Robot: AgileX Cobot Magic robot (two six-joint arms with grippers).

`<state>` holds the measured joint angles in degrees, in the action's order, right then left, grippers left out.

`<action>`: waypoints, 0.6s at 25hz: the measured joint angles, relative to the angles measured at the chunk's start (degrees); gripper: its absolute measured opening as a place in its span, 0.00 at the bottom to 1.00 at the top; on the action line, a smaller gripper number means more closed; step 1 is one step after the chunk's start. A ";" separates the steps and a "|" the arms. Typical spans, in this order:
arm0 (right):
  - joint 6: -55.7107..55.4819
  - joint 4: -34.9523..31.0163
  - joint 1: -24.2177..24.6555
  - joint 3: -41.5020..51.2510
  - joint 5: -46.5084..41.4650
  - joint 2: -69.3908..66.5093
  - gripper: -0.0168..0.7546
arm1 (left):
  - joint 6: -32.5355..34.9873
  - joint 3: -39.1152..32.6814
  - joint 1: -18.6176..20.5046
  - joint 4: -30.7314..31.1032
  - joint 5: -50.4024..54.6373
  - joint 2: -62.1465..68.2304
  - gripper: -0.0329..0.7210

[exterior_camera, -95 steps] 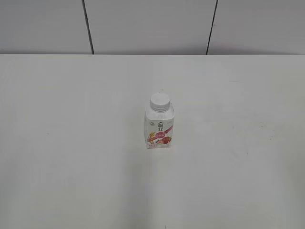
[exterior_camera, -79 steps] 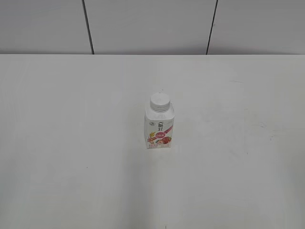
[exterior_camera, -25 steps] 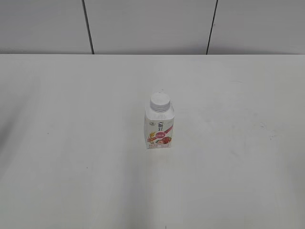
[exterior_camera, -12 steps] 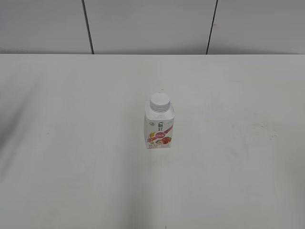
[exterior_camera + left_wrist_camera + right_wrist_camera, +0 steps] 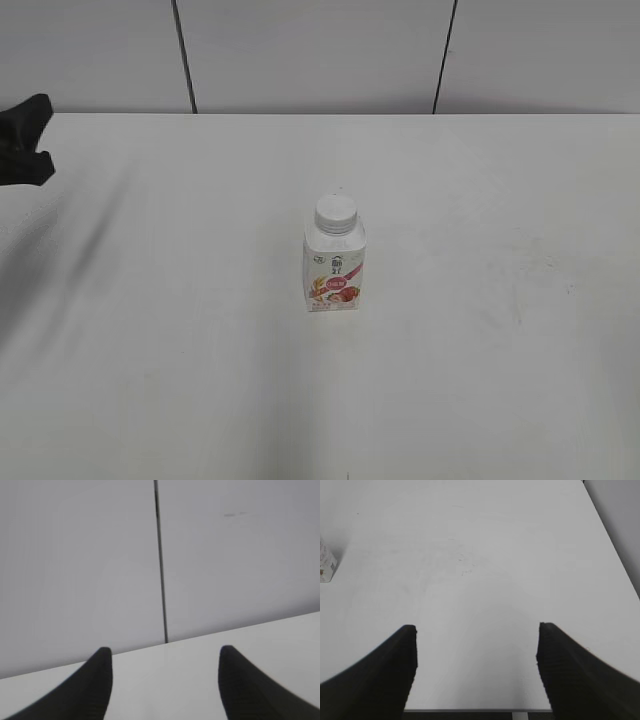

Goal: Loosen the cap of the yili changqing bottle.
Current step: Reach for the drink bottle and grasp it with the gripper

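The yili changqing bottle (image 5: 334,268) stands upright near the middle of the white table, white with a pink-red fruit label. Its white ribbed cap (image 5: 335,213) sits on the neck. A corner of the bottle shows at the left edge of the right wrist view (image 5: 326,566). My left gripper (image 5: 28,140) enters at the far left edge, far from the bottle; in the left wrist view (image 5: 162,652) its jaws are open and empty, facing the back wall. My right gripper (image 5: 476,630) is open and empty above the table's near right part, out of the exterior view.
The white table (image 5: 480,330) reaches a grey panelled wall (image 5: 310,55) at the back. The table's front edge (image 5: 470,710) and right edge (image 5: 612,545) show in the right wrist view.
My left gripper has come into the exterior view at the far left edge, and its shadow has grown across the table's left side. The bottle has not moved.
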<state>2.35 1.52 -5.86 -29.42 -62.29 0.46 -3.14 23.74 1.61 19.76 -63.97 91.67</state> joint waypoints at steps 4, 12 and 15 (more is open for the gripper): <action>0.00 0.00 0.00 0.00 0.00 0.00 0.78 | -4.84 3.67 0.00 8.09 0.79 3.84 0.60; 0.00 0.00 0.00 0.00 0.00 0.00 0.78 | -14.89 12.34 0.00 34.04 1.94 9.80 0.60; 0.00 0.00 0.00 0.00 0.00 0.00 0.78 | -18.44 15.74 0.00 46.00 1.94 12.26 0.60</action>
<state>2.35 1.52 -5.86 -29.42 -62.29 0.46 -21.58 39.48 1.61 65.76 -62.03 103.94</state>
